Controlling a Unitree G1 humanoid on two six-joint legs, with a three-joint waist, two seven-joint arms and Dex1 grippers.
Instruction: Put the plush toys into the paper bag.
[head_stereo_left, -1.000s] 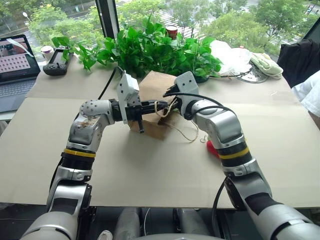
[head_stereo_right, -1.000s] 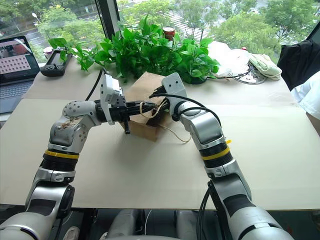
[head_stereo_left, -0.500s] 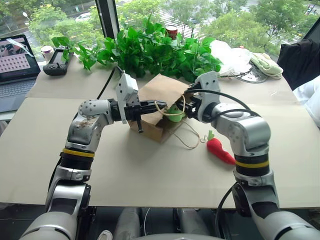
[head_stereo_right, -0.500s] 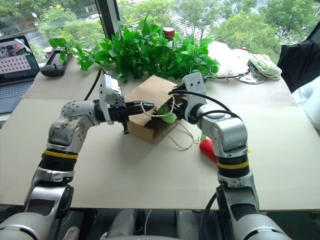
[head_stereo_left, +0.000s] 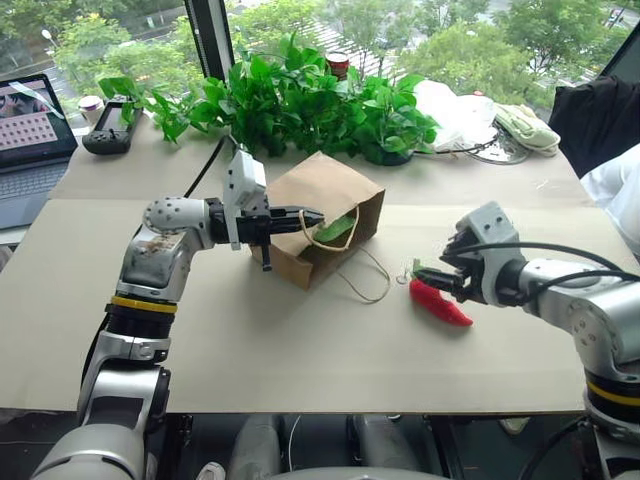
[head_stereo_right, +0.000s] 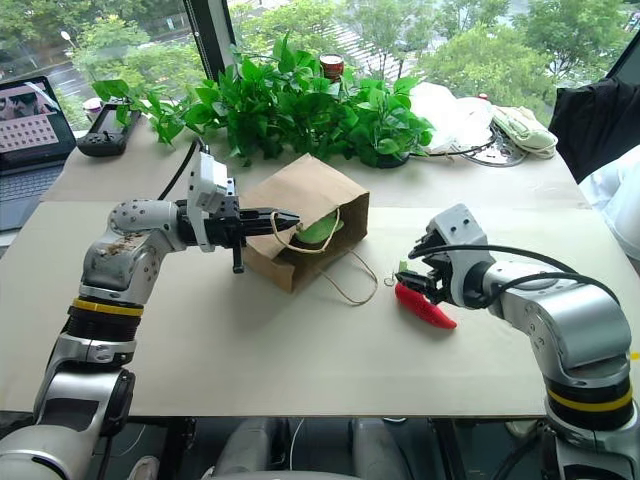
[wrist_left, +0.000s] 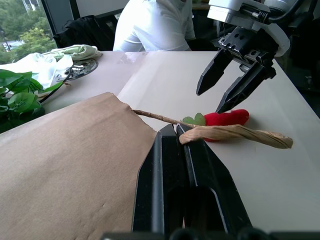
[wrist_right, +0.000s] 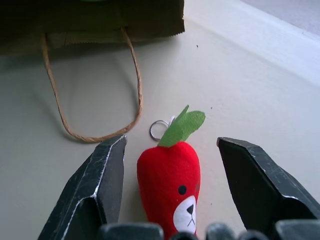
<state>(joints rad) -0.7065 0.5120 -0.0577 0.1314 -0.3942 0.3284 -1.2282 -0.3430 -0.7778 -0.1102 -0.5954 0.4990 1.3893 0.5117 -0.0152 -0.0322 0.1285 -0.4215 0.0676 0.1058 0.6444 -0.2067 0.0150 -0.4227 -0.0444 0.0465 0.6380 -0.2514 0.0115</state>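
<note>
The brown paper bag (head_stereo_left: 322, 196) lies on its side, mouth towards the right. My left gripper (head_stereo_left: 312, 214) is shut on its upper twine handle (wrist_left: 235, 134) and holds the mouth up. The light-green plush toy (head_stereo_left: 336, 228) rests inside the mouth. The red chili plush toy (head_stereo_left: 441, 303) lies on the table to the right of the bag. My right gripper (wrist_right: 171, 141) hangs open just over it, a finger on either side of its leafy end, not touching it.
The bag's lower handle loop (head_stereo_left: 366, 286) trails on the table towards the red toy. Leafy plants (head_stereo_left: 300, 100), a laptop (head_stereo_left: 35, 130), a controller (head_stereo_left: 105, 128) and a white plastic bag (head_stereo_left: 455, 110) line the far edge. A person in white (head_stereo_left: 615, 190) sits at the right.
My right gripper has pulled out of the bag mouth, opened and swung right to the red toy. The green toy stays in the bag. The left gripper kept its hold.
</note>
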